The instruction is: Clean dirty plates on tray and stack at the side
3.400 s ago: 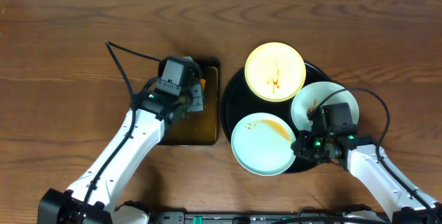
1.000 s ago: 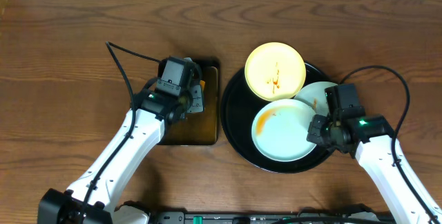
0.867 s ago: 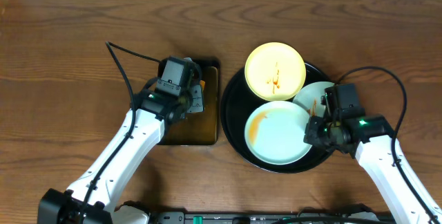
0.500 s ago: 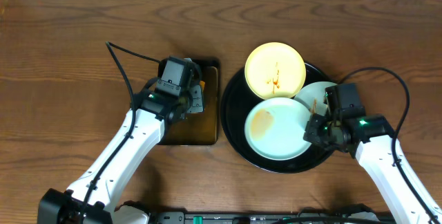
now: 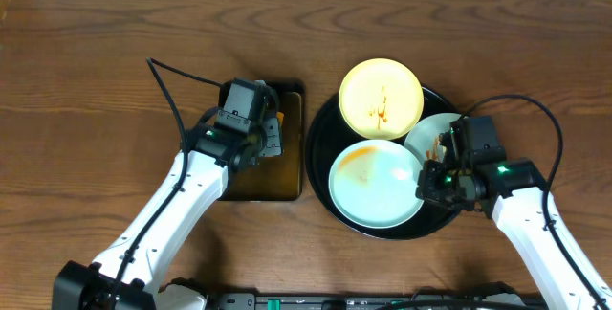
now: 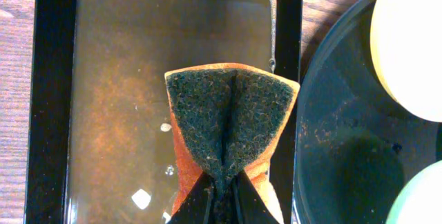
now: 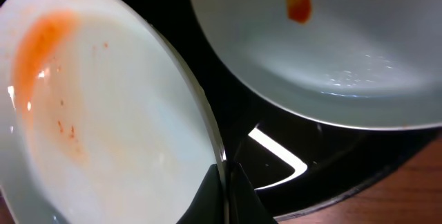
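My right claw pinches one mint plate!
Second mint plate beside, one yellow plate beyond; left claw clamps sponge.

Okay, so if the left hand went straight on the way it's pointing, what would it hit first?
Probably the wet floor of the dark pan, sponge first: the left hand is shut on the sponge right above it. The gap is unclear.

Your right gripper: clamping front mint plate's rim, over tray.
Your left gripper: pinching sponge over pan.
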{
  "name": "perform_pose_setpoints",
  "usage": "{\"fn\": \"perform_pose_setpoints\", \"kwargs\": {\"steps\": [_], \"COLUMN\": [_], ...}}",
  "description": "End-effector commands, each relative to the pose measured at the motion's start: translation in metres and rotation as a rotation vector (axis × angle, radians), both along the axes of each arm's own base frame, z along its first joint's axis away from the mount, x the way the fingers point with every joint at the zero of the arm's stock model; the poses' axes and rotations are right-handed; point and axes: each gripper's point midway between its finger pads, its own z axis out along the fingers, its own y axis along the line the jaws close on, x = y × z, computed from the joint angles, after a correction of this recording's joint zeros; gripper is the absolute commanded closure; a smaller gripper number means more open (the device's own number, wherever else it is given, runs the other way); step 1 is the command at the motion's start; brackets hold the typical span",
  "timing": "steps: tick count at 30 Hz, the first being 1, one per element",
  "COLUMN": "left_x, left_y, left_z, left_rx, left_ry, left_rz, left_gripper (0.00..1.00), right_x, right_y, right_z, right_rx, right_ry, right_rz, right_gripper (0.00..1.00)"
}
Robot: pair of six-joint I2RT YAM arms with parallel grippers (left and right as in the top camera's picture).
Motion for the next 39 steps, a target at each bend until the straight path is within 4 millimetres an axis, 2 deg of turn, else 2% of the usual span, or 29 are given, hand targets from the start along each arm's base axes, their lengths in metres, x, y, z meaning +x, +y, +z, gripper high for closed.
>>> {"fn": "perform_pose_setpoints", "kwargs": {"steps": [1, 5, 10, 13, 17, 22, 25, 32, 39], "left_x": [0.000, 0.000, 0.000, 0.000, 0.000, 0.000, 0.000, 0.000, 0.000], "left_y": [0.003, 0.003, 0.003, 0.003, 0.003, 0.003, 0.003, 0.003, 0.003], "left_z": [-0.004, -0.004, -0.004, -0.004, -0.004, -0.004, -0.004, -0.003, -0.003], "left_rx": [0.020, 0.020, 0.020, 0.020, 0.020, 0.020, 0.020, 0.019, 0.019], "left_ry": [0.004, 0.004, 0.004, 0.004, 0.004, 0.004, 0.004, 0.003, 0.003], "left_rz": [-0.003, -0.003, -0.003, -0.003, -0.003, -0.003, -0.003, -0.003, -0.003], "left_gripper": [0.92, 0.92, 0.92, 0.92, 0.92, 0.92, 0.92, 0.92, 0.92], "right_x": [0.009, 0.011, 0.009, 0.014, 0.020, 0.032, 0.044, 0.067, 0.076], "right_y": [-0.009, 0.002, -0.023, -0.025, -0.026, -0.052, -0.059, -0.047, -0.019], "right_z": [0.004, 0.007, 0.002, 0.006, 0.025, 0.056, 0.077, 0.113, 0.139], "right_rx": [-0.044, -0.003, -0.144, -0.170, -0.187, -0.381, -0.484, -0.671, -0.851], "right_ry": [-0.021, -0.049, -0.047, -0.071, -0.097, -0.150, -0.220, -0.392, -0.543], "right_rz": [-0.063, 0.024, 0.004, 0.033, 0.074, 0.053, 0.052, 0.173, 0.313], "right_gripper": [0.99, 0.99, 0.99, 0.99, 0.99, 0.99, 0.99, 0.99, 0.99]}}
